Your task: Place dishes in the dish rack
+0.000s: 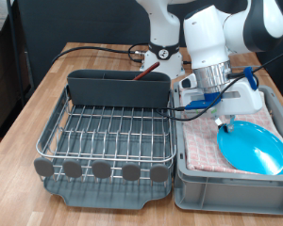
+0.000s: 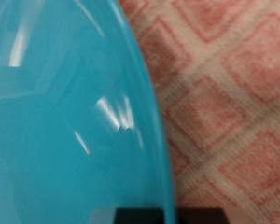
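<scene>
One light-blue plate [image 1: 254, 149] lies on the pink checked cloth [image 1: 203, 143] beside the dish rack [image 1: 108, 132], the tool [image 1: 223, 121] low at its rim, its jaws closed on it.

Rack grid [image 1: 108, 132]: lying open at centre-left, nothing standing on it.
Utensil compartment [image 1: 118, 88]: walling the rack's upper edge.
Plate [image 1: 255, 148]: filling the bin's [image 1: 226, 184] lower-right floor.

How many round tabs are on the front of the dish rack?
5. The tabs sit in a row along the dish rack's edge at the exterior view's bottom. None looks hidden.
</scene>
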Action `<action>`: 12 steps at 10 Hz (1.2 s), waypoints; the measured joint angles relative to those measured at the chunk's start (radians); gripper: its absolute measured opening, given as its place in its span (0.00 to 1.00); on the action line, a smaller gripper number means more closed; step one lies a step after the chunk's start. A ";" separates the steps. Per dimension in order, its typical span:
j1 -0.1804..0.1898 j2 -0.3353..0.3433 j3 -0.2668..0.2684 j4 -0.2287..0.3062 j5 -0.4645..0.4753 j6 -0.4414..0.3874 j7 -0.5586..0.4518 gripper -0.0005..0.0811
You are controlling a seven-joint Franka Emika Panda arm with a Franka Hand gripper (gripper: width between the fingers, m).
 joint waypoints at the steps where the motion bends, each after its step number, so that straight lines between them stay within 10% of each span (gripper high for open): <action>1: 0.010 -0.013 -0.014 -0.012 -0.063 0.000 0.063 0.09; 5: 0.080 -0.091 -0.123 -0.084 -0.454 -0.028 0.431 0.04; 8: 0.140 -0.170 -0.259 -0.122 -0.929 -0.143 0.837 0.04; 12: 0.133 -0.297 -0.305 -0.126 -1.263 -0.346 1.105 0.04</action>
